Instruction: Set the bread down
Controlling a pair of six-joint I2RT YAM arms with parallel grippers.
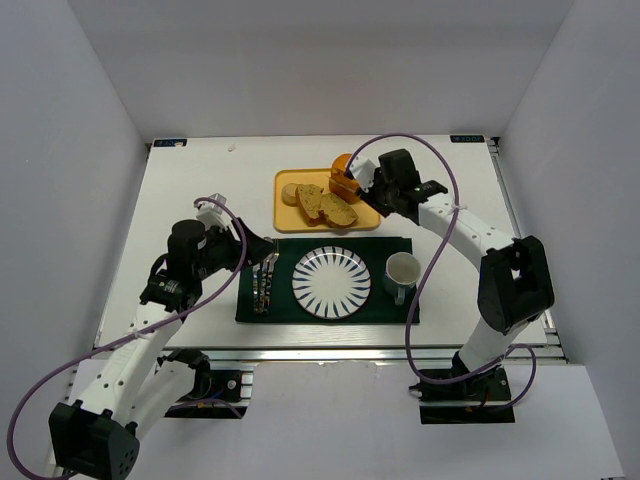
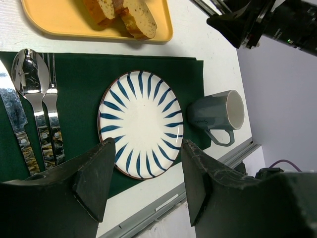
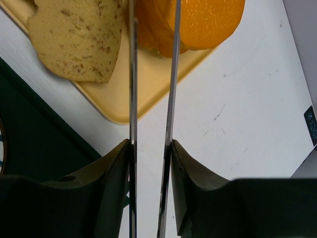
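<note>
Viewing the right gripper (image 1: 358, 181), we can tell that its narrowed jaws do not pinch the cropped bread (image 3: 208, 20); left gripper (image 2: 143, 183) jaws spread over plate (image 2: 141, 121).

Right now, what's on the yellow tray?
On the tray: tan speckled bread slices and, at the far right corner, the orange bun. The right gripper hangs over the bun, hiding part of it.

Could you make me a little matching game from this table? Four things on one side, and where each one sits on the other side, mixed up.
Things:
1. striped plate
2. mug
3. cutlery
4. orange bread

Places:
A. on the yellow tray
B. left end of the green mat
C. middle of the green mat
D. right edge of the green mat

Pairs: 1-C, 2-D, 3-B, 4-A
</note>
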